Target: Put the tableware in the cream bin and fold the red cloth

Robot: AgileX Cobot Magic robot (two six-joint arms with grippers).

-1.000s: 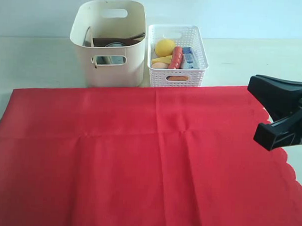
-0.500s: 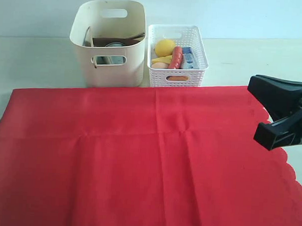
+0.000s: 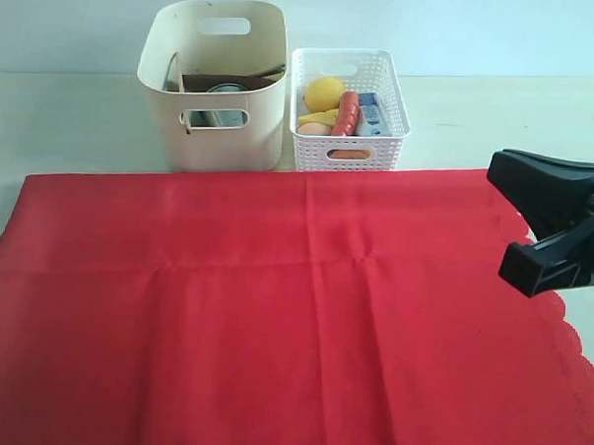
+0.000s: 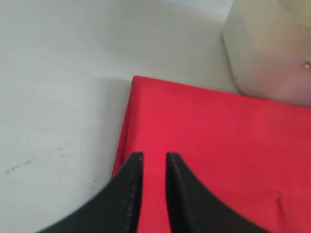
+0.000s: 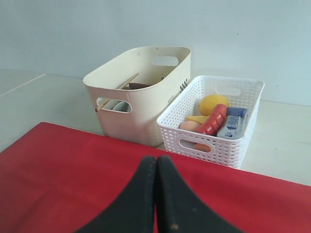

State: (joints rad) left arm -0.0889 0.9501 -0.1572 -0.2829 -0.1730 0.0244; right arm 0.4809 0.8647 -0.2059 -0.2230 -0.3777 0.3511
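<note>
The red cloth (image 3: pixel 273 310) lies spread flat over most of the table, its scalloped edge at the right. Behind it stands the cream bin (image 3: pixel 212 130), holding tableware: a brown wooden plate (image 3: pixel 234 81) leans inside, and chopsticks (image 5: pixel 127 81) rest against the rim. My left gripper (image 4: pixel 154 156) hovers over the cloth's (image 4: pixel 218 145) far-left corner, open by a narrow gap with nothing in it. It is out of the exterior view. My right gripper (image 5: pixel 156 160) is shut and empty above the cloth's (image 5: pixel 73 165) right side, and shows as a black shape (image 3: pixel 506 173).
A white lattice basket (image 3: pixel 348 136) beside the cream bin holds a lemon (image 3: pixel 324 92), a sausage (image 3: pixel 347 112), a milk carton (image 3: pixel 369 114) and other food. Bare pale table (image 4: pixel 58 97) lies left of the cloth and behind it at the right.
</note>
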